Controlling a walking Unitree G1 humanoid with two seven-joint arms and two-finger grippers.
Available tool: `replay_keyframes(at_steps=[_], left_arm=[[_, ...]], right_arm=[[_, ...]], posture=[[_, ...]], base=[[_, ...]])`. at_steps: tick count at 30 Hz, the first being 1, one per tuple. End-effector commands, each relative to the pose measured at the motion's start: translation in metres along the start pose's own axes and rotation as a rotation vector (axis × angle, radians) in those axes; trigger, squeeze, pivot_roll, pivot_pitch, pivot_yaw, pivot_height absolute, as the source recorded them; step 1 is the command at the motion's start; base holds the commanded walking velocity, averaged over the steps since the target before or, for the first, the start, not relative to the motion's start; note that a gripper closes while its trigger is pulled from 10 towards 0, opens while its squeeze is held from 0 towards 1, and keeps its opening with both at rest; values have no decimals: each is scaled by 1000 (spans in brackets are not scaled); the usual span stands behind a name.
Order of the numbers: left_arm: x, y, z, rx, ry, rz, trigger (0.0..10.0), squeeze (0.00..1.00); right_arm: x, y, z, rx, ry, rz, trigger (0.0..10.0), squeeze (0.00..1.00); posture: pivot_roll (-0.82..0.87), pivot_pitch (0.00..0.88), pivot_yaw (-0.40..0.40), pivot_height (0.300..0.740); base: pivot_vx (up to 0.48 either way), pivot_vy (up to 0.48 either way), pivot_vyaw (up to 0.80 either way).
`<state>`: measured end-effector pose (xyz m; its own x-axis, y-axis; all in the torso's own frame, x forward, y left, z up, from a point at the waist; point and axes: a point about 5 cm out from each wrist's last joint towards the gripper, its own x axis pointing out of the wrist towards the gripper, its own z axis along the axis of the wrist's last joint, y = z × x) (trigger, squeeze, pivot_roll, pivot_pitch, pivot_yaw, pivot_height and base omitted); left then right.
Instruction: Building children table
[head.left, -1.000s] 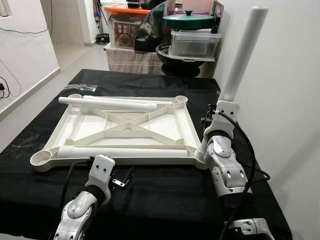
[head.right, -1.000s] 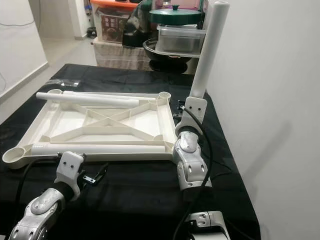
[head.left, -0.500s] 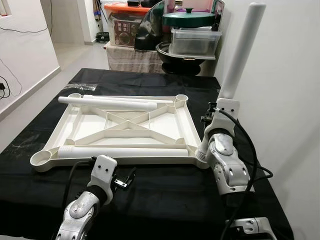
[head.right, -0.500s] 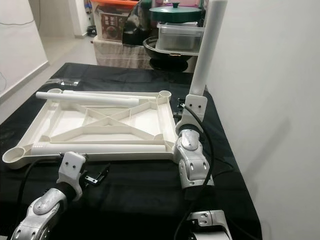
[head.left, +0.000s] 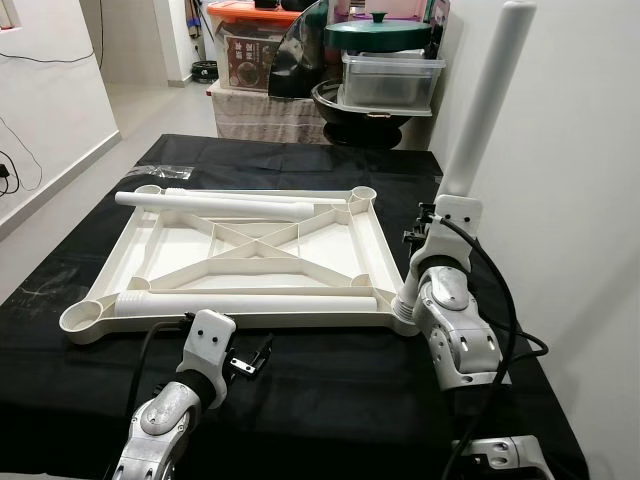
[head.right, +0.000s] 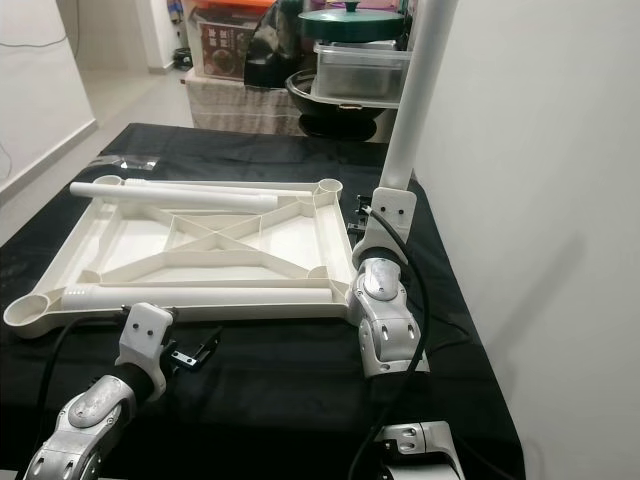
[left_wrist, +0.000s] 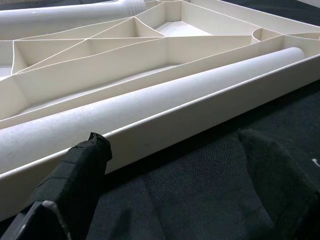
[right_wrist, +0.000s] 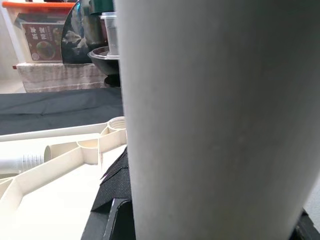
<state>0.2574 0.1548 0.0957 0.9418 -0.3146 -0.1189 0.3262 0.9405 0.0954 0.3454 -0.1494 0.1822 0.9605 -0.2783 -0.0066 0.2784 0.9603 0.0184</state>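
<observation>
- The right gripper (head.left: 437, 222) is closed around the lower part of a white table leg (head.left: 484, 105). It holds the leg almost upright, leaning a little, above the near right corner of the table top (head.left: 250, 255).
- I judge that the foot of the leg sits in or just over the round socket at that corner, but the arm hides the joint, so I cannot tell if it is already seated.
- The left gripper (head.left: 250, 358) hangs low over the black cloth (head.left: 330, 380), just beside the near edge of the table top. In the left wrist view its fingers (left_wrist: 80, 170) are spread apart and hold nothing.
- The table top lies upside down on the cloth, ribs facing up, in the middle of the black table.
- Three more legs lie flat in it: one along the near edge, two along the far edge.
- The socket at the near left corner (head.left: 82, 318) and the socket at the far right corner (head.left: 362, 195) look empty.
- Storage boxes and a pot (head.left: 375, 38) stand behind the far end of the table.
- Step in hand, as I judge: fitting the first leg into the near right corner.
- The next move calls for keeping the leg straight over the socket and pressing or turning it down until it is firm. The free left gripper could hold down the table top so that it does not slide.
</observation>
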Motion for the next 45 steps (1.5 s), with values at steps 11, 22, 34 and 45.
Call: replay_keyframes(at_steps=[11, 22, 34, 45], left_arm=[[1, -1, -3, 15, 10, -10, 10000, 0], [3, -1, -2, 20, 8, -15, 10000, 0], [3, -1, -4, 21, 10, -19, 10000, 0], [4, -1, -4, 23, 9, -26, 10000, 0]], right_arm=[[-5, -12, -46, -37, 202, -46, 10000, 0], [-5, -12, -43, -20, 181, -51, 10000, 0], [-4, -12, -37, -5, 155, -53, 10000, 0], [-6, -14, -22, 29, 88, -59, 10000, 698]], posture=[[11, 0, -47, 740], [14, 0, -43, 740], [12, 0, -41, 740], [4, 0, -34, 740]], base=[[0, 0, 0], [0, 0, 0], [0, 0, 0], [0, 0, 0]])
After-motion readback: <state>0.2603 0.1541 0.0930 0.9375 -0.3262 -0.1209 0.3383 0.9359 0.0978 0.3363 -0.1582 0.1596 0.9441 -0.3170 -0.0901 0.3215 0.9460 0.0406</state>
